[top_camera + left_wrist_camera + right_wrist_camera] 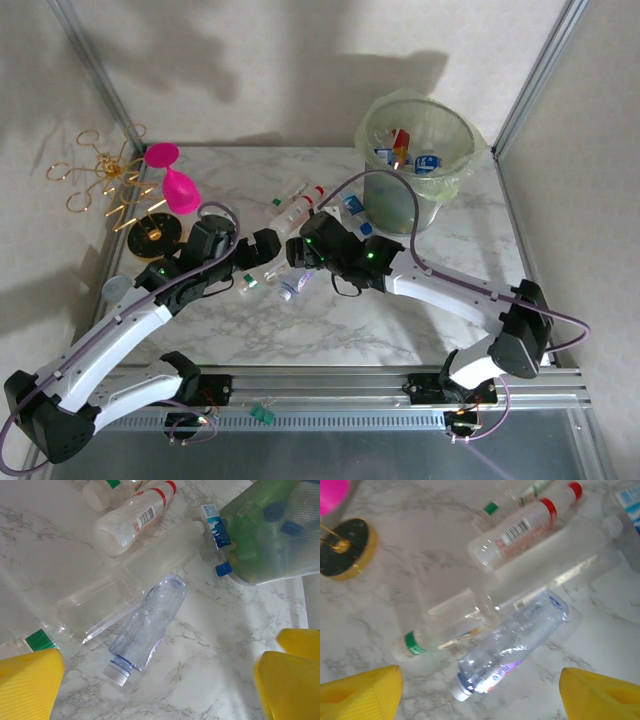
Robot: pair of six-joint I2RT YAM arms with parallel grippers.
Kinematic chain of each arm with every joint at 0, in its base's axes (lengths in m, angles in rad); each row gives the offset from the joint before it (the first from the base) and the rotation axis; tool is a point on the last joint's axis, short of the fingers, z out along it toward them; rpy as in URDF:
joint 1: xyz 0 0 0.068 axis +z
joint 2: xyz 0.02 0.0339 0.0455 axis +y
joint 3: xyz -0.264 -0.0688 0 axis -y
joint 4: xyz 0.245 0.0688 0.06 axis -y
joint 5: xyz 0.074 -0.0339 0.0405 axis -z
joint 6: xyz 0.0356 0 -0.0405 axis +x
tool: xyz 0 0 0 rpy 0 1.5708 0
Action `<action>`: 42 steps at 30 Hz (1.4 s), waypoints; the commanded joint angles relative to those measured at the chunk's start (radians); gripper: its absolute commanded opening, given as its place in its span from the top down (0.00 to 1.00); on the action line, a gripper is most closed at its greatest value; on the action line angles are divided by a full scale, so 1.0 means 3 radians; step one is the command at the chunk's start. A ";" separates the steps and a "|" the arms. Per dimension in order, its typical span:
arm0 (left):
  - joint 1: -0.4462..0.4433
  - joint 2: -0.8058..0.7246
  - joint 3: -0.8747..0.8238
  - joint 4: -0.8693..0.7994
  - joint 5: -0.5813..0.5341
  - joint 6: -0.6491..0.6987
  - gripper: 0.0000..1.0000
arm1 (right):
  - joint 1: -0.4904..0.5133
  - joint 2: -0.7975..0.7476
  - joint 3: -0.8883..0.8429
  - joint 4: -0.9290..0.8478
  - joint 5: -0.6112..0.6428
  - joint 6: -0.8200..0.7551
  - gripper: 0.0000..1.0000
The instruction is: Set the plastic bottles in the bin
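A bluish clear bottle (512, 642) with a white cap lies on the marble table, just ahead of my right gripper (480, 697), which is open with nothing between its yellow fingers (362, 690). My left gripper (160, 690) is open too and looks down on the same bottle (150, 622). A long clear bottle with a green band (450, 620) lies against it. One red-capped bottle lies farther back. The pale-green bin (452, 172) stands at the back right with several bottles (405, 150) inside. Both grippers (262, 248) (305, 250) hover mid-table over the bottles.
A pink goblet (175, 180) and a gold wire stand (105, 180) on a black base stand at the back left. A blue-capped bottle (215, 530) lies against the bin's foot. Bare marble lies at the table's near right.
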 commanded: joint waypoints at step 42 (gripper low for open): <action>-0.0005 -0.0326 -0.0096 -0.0062 -0.0313 0.0182 0.00 | -0.0499 0.1746 0.0296 0.0235 -0.0539 0.1424 0.27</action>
